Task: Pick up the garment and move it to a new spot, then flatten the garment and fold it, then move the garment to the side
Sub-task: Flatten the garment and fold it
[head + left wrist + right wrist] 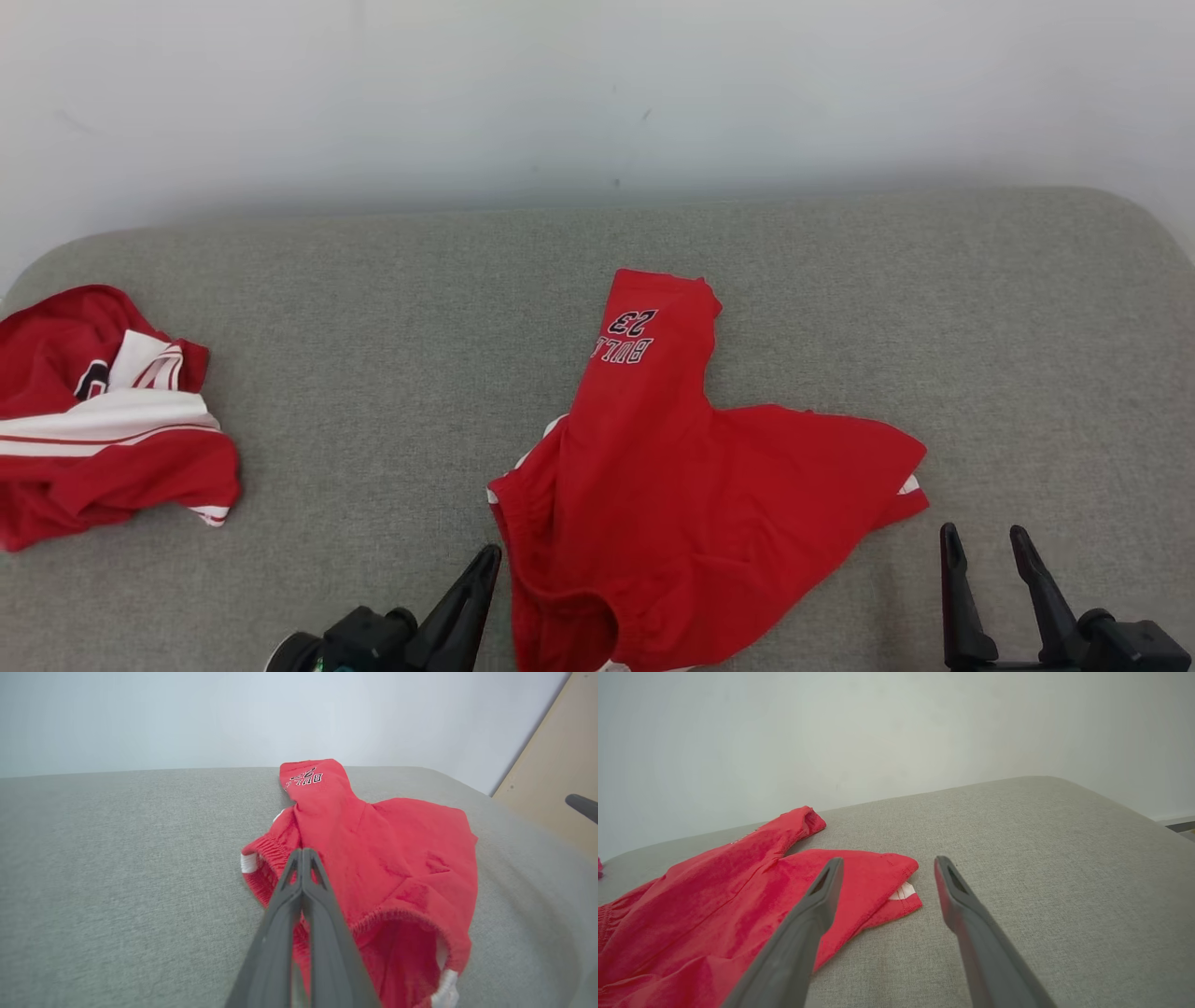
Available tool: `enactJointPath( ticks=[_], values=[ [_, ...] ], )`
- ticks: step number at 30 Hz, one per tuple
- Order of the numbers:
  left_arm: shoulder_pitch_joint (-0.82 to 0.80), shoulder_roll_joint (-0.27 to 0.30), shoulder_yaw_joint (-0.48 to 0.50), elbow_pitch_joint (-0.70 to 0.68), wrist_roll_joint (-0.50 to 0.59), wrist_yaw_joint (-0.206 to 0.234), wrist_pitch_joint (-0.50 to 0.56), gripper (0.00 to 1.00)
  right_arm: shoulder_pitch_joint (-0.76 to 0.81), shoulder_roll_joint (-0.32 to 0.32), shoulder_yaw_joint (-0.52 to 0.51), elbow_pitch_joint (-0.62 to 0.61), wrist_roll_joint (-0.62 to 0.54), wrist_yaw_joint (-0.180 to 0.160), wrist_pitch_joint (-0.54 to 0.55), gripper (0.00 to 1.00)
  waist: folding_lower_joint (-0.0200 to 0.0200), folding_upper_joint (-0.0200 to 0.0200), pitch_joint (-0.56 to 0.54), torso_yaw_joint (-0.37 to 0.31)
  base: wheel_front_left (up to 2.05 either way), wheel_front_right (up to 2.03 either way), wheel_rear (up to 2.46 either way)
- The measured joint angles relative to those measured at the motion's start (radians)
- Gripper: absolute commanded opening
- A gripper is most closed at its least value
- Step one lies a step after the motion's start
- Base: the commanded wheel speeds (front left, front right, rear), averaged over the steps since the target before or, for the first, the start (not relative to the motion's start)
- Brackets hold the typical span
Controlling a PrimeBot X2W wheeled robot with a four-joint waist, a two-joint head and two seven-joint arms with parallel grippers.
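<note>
The red shorts [691, 485] lie rumpled near the middle of the grey cushioned surface [373, 373], toward its near edge. One leg stretches to the far side with "BULLS 23" printed by its hem, upside down in the head view. The other leg spreads to the right, a strip of white trim showing at its hem. The gathered elastic waistband lies at the near left end of the shorts. The left gripper [487, 558] sits at the left edge of that waistband, its two dark fingers pressed together; whether any cloth is caught between them I cannot tell. The right gripper [984, 534] stands near the right leg's hem but apart from it, fingers spread wide with nothing between them. A second red-and-white garment [93, 420] lies bunched at the left end of the surface, well apart from the shorts
</note>
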Motion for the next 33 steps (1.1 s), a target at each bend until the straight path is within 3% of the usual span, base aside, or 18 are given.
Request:
enactJointPath(
  ticks=[7,8,9,15,27,33],
  values=[
    [0.047,-0.002,-0.011,-0.046,0.033,0.0,0.0,0.03,-0.001,0.002,0.001,0.014,-0.002,0.0,0.0,1.0,0.0,0.0,-0.005,0.023,0.0,0.0,0.0],
    [0.054,-0.006,-0.004,-0.05,0.034,0.0,0.0,0.34,-0.001,0.001,0.001,0.015,-0.001,0.0,0.0,1.0,0.0,0.0,-0.007,0.024,0.0,0.0,0.0],
    [0.059,-0.011,0.01,-0.056,0.039,0.0,0.0,0.97,-0.001,0.0,0.002,0.016,-0.001,0.0,0.0,1.0,0.0,0.0,-0.009,0.025,0.0,0.0,0.0],
    [0.087,-0.028,0.114,-0.095,0.093,0.001,0.0,1.0,0.002,-0.006,0.003,0.016,0.002,0.0,0.0,1.0,0.0,0.0,-0.023,0.027,0.0,0.0,0.0],
    [0.171,-0.015,0.432,-0.196,0.138,0.018,0.0,1.0,0.021,-0.012,0.01,-0.004,0.01,0.0,0.0,1.0,-0.0001,0.0,-0.063,0.04,0.0,0.0,0.0],
    [0.218,-0.029,0.471,-0.225,0.172,0.015,0.0,1.0,0.055,-0.02,0.022,-0.039,0.013,0.0,0.0,1.0,0.0,0.0,-0.074,0.051,0.0,0.0,0.0]
  ],
)
